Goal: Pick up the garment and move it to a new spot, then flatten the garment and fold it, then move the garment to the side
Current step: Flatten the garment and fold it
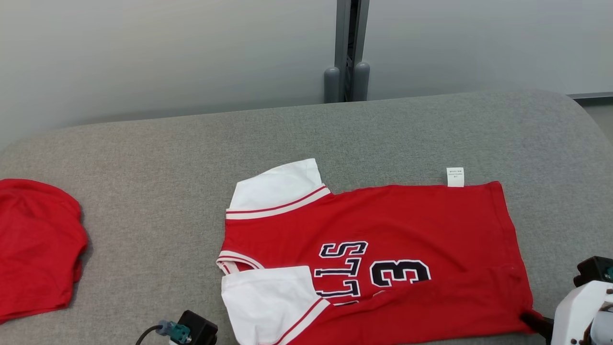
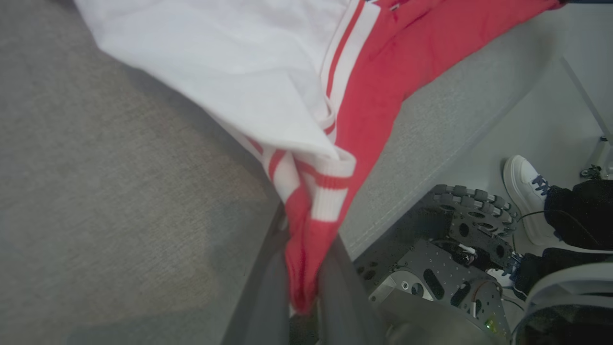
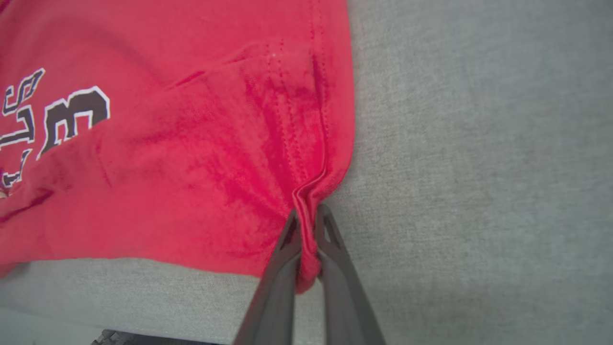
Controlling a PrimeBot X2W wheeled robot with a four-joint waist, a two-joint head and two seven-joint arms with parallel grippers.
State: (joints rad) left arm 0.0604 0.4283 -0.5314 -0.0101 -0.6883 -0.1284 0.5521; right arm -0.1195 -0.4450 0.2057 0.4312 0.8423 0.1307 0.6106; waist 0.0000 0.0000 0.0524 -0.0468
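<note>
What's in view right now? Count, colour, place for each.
jersey: 1, red with white sleeves, spread on the table's near right
second garment: 1, red, table's left
label: 1, white, jersey's far edge
table: 1, grey fabric top
post: 1, grey, behind the table
shoes: 2, white, on a person's feet, on the floor
wheeled base: 1, dark, below the table edge
left gripper: 1, dark, shut on the jersey's striped trim
right gripper: 1, dark, shut on the jersey's hem corner

Long dark-grey jaws, a white forearm shell (image 1: 577, 311), a teal plug (image 1: 173, 330) on black cable (image 1: 145, 334).
</note>
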